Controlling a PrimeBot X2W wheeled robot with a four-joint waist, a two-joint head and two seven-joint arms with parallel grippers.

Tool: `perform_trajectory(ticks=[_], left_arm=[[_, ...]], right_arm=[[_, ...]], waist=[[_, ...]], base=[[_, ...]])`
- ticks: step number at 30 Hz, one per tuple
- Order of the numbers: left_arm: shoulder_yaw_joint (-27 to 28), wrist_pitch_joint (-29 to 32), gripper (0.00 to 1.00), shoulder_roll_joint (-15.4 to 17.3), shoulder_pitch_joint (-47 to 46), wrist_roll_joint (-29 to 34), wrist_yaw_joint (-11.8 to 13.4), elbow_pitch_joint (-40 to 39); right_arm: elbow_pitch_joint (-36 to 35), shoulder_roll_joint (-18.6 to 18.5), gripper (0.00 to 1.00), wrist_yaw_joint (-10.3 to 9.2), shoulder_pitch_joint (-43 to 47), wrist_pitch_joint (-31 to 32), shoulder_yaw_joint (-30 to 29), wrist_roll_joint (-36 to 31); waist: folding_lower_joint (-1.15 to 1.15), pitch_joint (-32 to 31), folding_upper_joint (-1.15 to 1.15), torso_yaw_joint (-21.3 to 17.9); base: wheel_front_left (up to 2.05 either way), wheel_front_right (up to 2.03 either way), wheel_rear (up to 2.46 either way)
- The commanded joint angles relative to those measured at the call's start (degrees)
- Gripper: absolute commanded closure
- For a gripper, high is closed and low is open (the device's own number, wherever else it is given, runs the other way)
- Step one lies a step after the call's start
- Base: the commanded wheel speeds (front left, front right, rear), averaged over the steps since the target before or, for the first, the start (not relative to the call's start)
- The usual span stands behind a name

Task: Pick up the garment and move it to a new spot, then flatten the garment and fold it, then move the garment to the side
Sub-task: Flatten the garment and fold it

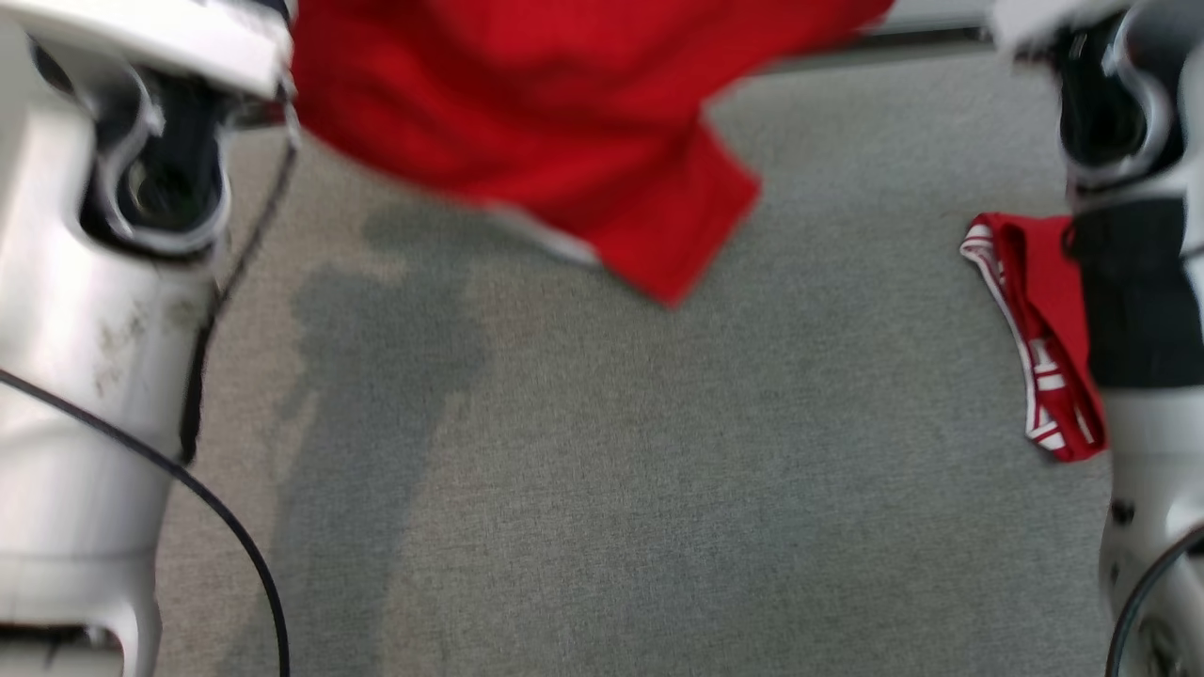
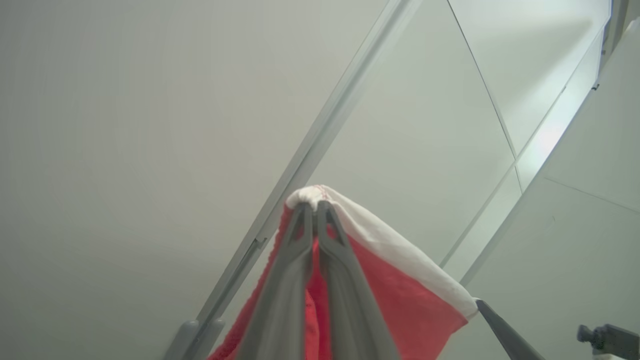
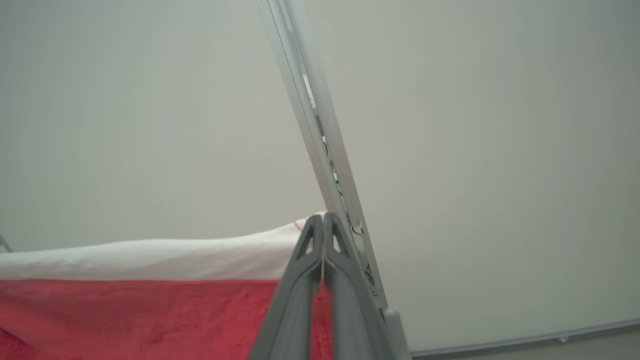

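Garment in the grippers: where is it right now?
The red garment hangs at the top of the head view above the grey surface, its white edge pinched by the left gripper and right gripper.

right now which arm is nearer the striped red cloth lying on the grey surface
Right. The right arm rises right beside the striped red cloth, overlapping its edge in the head view; the left arm is far across the grey surface.

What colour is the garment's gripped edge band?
The band is white, garment red; best in right wrist view.
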Motion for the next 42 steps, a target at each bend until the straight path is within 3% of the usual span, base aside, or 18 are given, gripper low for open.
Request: perform_trajectory(ticks=[1,4,7,13,23,26,32,37,42], left_arm=[[1.6,-3.2,1.00,-0.6,-4.5,0.6,-1.1,2.7],[3.3,-8.8,1.00,-1.7,-9.6,1.5,-3.2,7.3],[3.7,-11.9,1.00,-2.1,-12.7,1.8,-4.9,10.4],[2.4,-12.3,1.00,-2.9,-10.0,0.0,-6.2,15.2],[-7.4,-13.7,1.00,-3.5,3.0,-1.3,-6.6,21.2],[-9.6,-14.7,1.00,-3.7,6.5,-2.3,-6.6,21.8],[-15.0,-15.5,1.00,-3.6,14.6,-4.0,-6.5,21.0],[-18.1,-15.6,1.00,-1.8,21.6,-7.1,-6.5,19.6],[-21.4,-16.1,1.00,1.5,30.8,-6.8,-6.5,15.4]], right_arm=[[3.2,-0.2,1.00,0.09,-4.9,-5.6,0.1,0.0],[8.6,-0.3,1.00,0.05,-11.7,-15.2,0.8,-0.8],[12.8,-0.3,1.00,0.05,-16.1,-19.3,2.4,-2.3],[21.2,-0.3,1.00,0.05,-16.6,-19.0,4.5,-4.0],[29.6,-0.3,1.00,0.06,-8.6,-13.1,13.8,4.8],[26.7,-0.1,1.00,0.07,-4.7,-9.3,17.3,10.8],[19.1,-4.2,1.00,0.08,5.5,-3.7,23.3,18.4],[9.9,-10.4,1.00,0.06,16.7,-0.2,27.2,22.5],[1.1,-15.8,1.00,0.07,29.8,1.4,26.0,25.9]], waist=[[0.00,4.6,0.00,-0.1],[0.00,5.8,0.00,0.0],[0.00,6.5,0.00,0.1],[0.00,7.6,0.00,0.2],[0.00,8.9,0.00,-0.6],[0.00,7.7,0.00,-0.6],[0.00,1.5,0.00,-0.3],[0.00,-3.9,0.00,-0.4],[0.00,-8.8,0.00,-0.9]], base=[[0.00,0.00,0.00],[0.00,0.00,0.00],[0.00,0.00,0.00],[0.00,0.00,0.00],[0.00,0.00,0.00],[0.00,0.00,0.00],[0.00,0.00,0.00],[0.00,0.00,0.00],[0.00,0.00,0.00]])
